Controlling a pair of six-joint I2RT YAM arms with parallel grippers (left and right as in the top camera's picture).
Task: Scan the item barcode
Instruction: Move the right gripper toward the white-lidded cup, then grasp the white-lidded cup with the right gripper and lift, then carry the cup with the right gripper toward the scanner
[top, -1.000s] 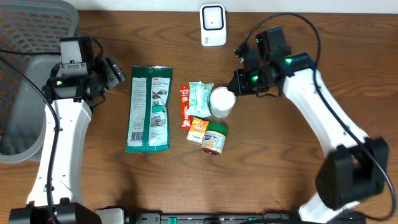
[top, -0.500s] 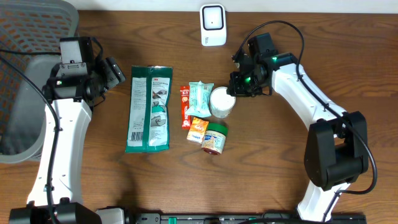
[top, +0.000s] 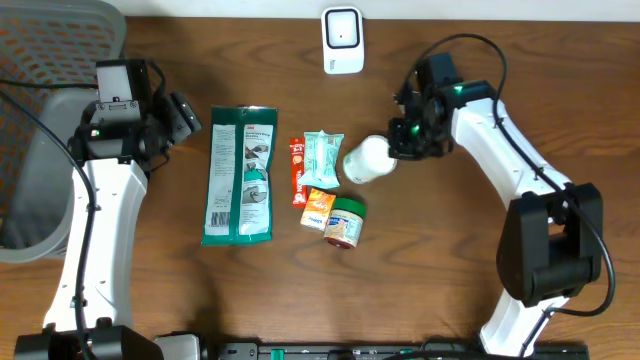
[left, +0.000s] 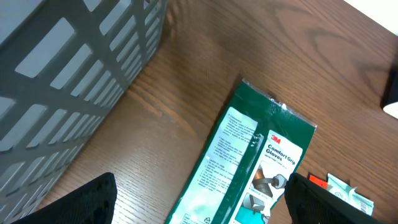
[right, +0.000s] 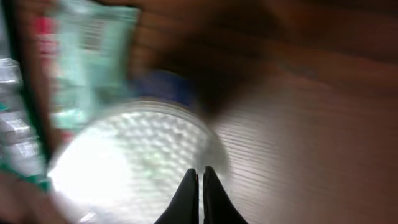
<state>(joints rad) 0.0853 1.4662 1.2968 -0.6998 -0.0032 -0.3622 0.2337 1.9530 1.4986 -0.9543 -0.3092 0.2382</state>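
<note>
The white jar (top: 367, 160) sits around the middle of the desk (top: 450, 260), a little toward the far edge, and looks tipped partway over with one end angled toward the right arm. The right gripper (top: 398, 145) is at that end with its fingers pressed together; in the blurred right wrist view the closed tips (right: 200, 180) point straight at the jar's pale round face (right: 134, 162), though I cannot tell whether they touch it. Just left of the jar lies a teal packet (top: 323, 158), then a red sachet (top: 298, 172), with a small orange packet (top: 319, 208) and a green-lidded jar (top: 346, 222) nearer the front edge. A long green glove pack (top: 241, 175) lies further left. The left gripper (top: 185, 117) hangs beside its far end, fingers spread wide and holding nothing. A white scanner (top: 342, 40) stands at the middle of the far edge, and a grey basket (top: 40, 120) sits at the left edge.
</note>
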